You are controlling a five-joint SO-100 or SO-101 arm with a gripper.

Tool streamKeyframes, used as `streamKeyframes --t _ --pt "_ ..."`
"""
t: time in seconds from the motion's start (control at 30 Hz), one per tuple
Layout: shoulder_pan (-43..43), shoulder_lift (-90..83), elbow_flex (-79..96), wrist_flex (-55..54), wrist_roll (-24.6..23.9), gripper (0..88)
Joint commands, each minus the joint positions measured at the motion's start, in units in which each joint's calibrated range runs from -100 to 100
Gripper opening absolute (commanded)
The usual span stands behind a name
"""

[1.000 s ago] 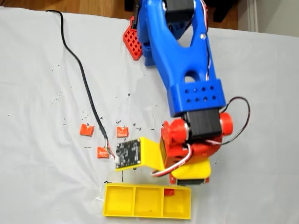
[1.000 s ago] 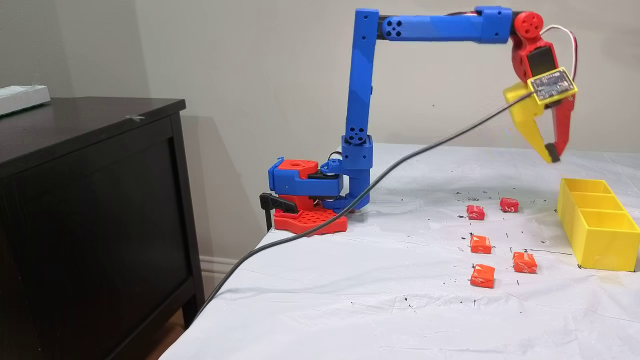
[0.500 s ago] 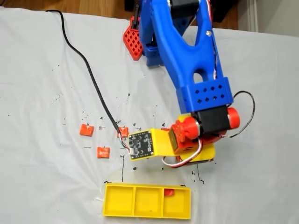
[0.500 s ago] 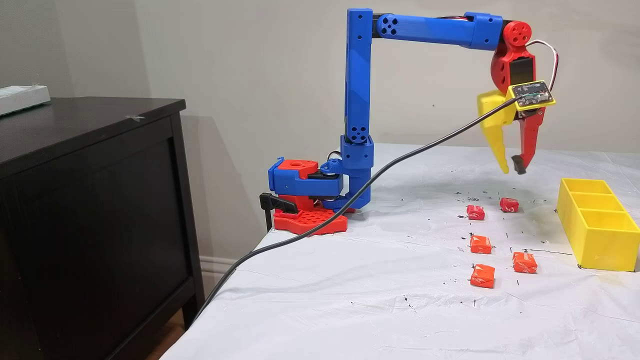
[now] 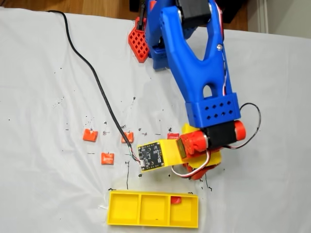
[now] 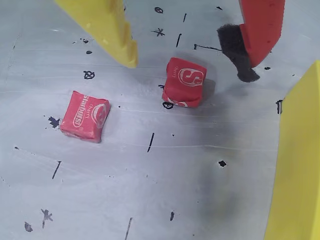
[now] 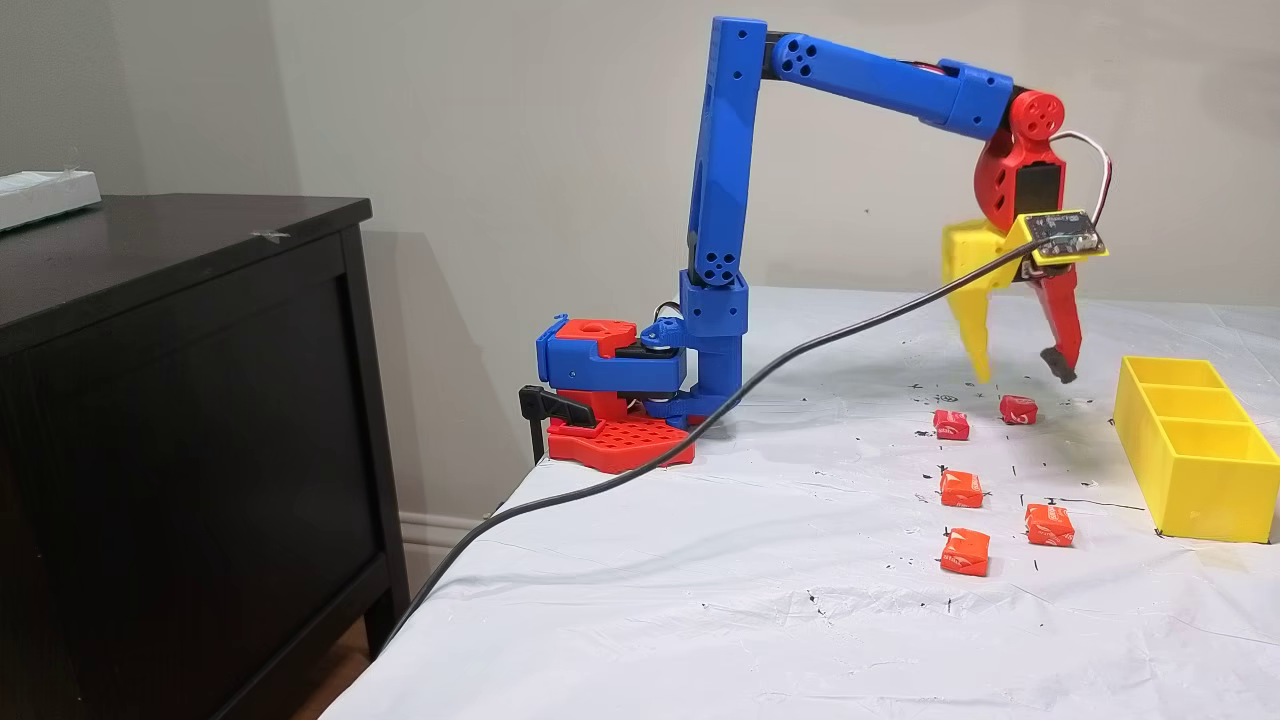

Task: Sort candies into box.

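While hanging above table (image 7: pixel 700 600), pincer (image 7: pixel 1018 378) spread wide, holding nothing, touching nothing. Yellow finger (image 6: pixel 107 30) and red finger (image 6: pixel 260 30) straddle red candy (image 6: pixel 184 82) from above, white "S" mark on wrapper. Second red candy (image 6: pixel 85 116) just beside, white lettering too small to read surely. Three orange candies (image 7: pixel 962 488) nearer table's front edge. Yellow box (image 7: pixel 1190 460) near right edge; one red candy (image 5: pixel 176 199) in its right end compartment.

Five wrapped candies (image 7: pixel 1018 409), two red and three orange, are scattered on the cloth; one red candy (image 5: pixel 175 199) is seen inside the yellow box (image 5: pixel 153 223).
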Motion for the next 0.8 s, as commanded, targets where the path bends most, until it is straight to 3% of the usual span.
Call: streamKeyframes --t 0.0,0.77 --pt "-0.45 -1.26 0.57 -1.32 0.34 27.2" --pt "-1.62 5.01 1.84 -9.83 0.05 26.4"
